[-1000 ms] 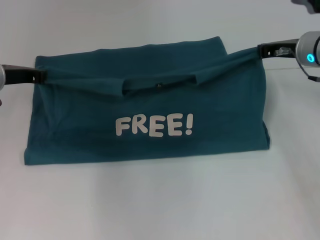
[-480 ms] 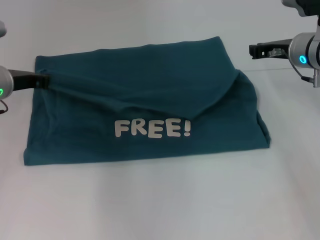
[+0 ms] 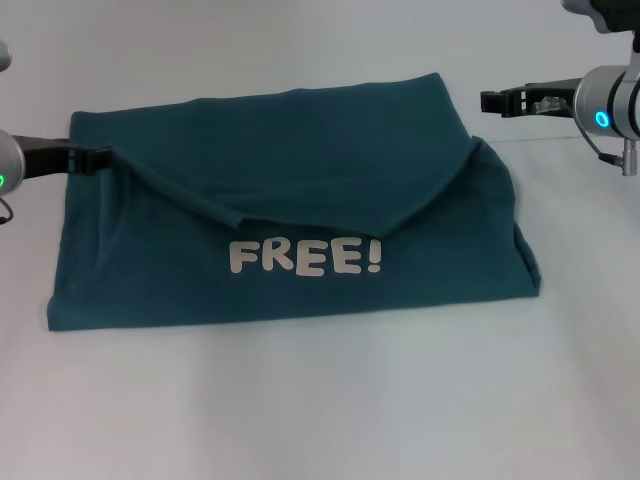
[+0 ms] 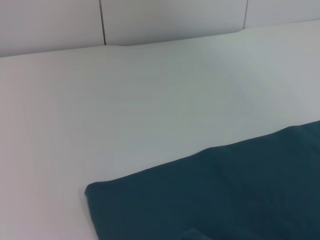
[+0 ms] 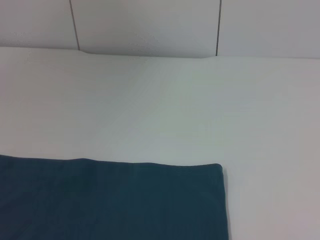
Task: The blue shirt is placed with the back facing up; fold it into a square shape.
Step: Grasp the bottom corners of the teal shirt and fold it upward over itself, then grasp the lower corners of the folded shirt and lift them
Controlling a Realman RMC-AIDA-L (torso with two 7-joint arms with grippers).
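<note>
Blue shirt (image 3: 290, 220) lies folded flat on table, white "FREE!" up, top layer rumpled.

Blue shirt (image 3: 290, 215): folded, flat on white table (image 3: 320, 410), "FREE!" lettering (image 3: 305, 257) upward. Left gripper (image 3: 98, 158): fingertips at the shirt's left edge. Right gripper (image 3: 488, 100): just beyond the upper right corner, apart.

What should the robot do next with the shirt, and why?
Probably draw the left end effector clear of the blue shirt, as the right end effector already hangs apart from it. The folded layer lies draped over the "FREE!" side with a slanting, uneven edge, so it likely needs regrasping and squaring afterwards.
</note>
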